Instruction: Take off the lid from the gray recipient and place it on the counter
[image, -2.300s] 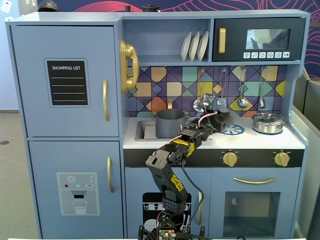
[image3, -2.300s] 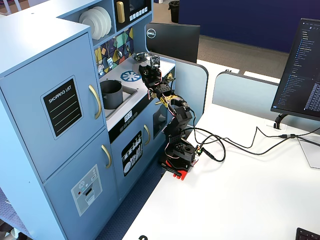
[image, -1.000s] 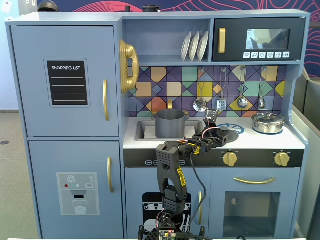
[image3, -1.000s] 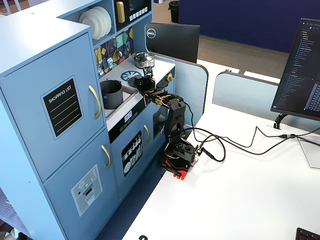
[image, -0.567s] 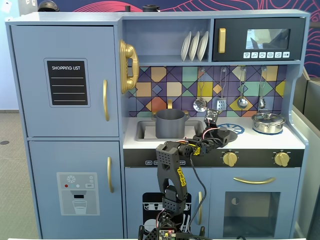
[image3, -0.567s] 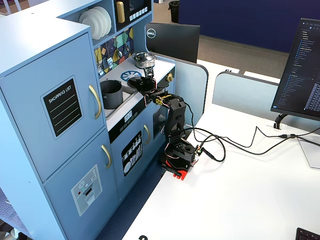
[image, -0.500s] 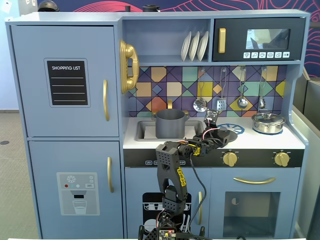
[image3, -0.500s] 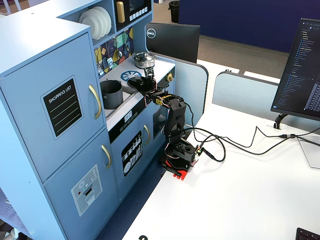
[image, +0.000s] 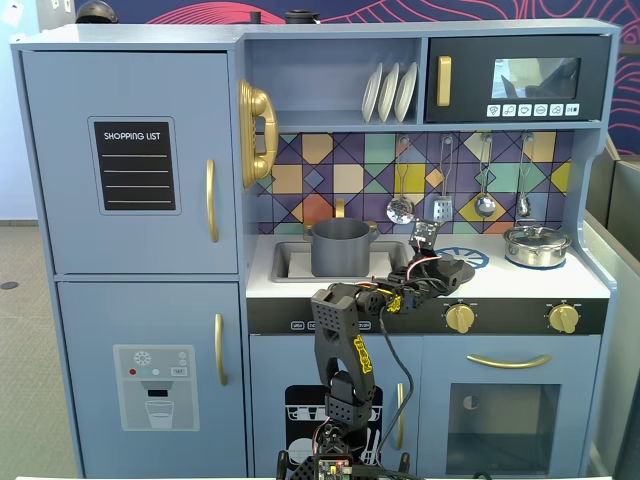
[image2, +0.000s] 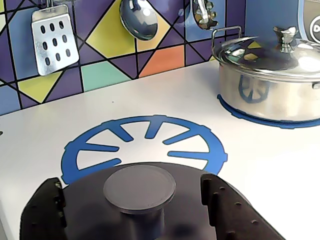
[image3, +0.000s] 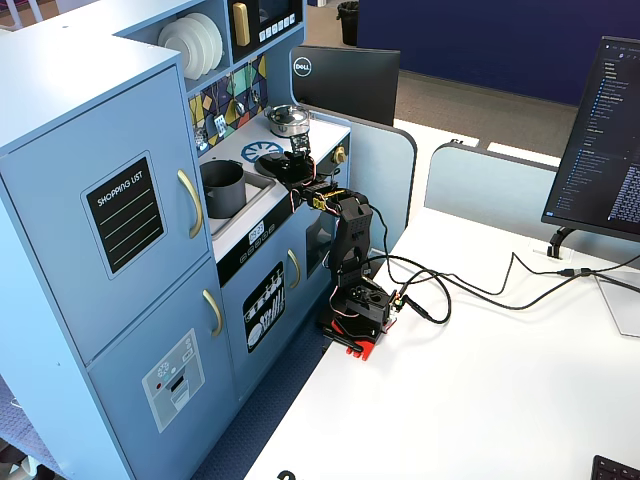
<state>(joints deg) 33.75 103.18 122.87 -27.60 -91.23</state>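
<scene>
Blue toy kitchen with a white worktop, tiled backsplash of coloured triangles, hanging utensils. Gray recipient standing in the recessed sink at the left in a fixed view, open at the top — lid already off. Lid let go beneath the open claw, seen from the wrist view with a dark finger on either side of the central knob; no longer pinched there, judging by how wide the fingers stand, though the knob offers the only raised hold on a flat disc. Resting on the worktop at the near edge of the blue burner print, probably because that bare patch lies well apart from the shiny steel pot at the right. Lid itself: matte dark gray, round, flat, knob a short stub with a smooth circular cap — no shine, unlike the steel pot's cover.
</scene>
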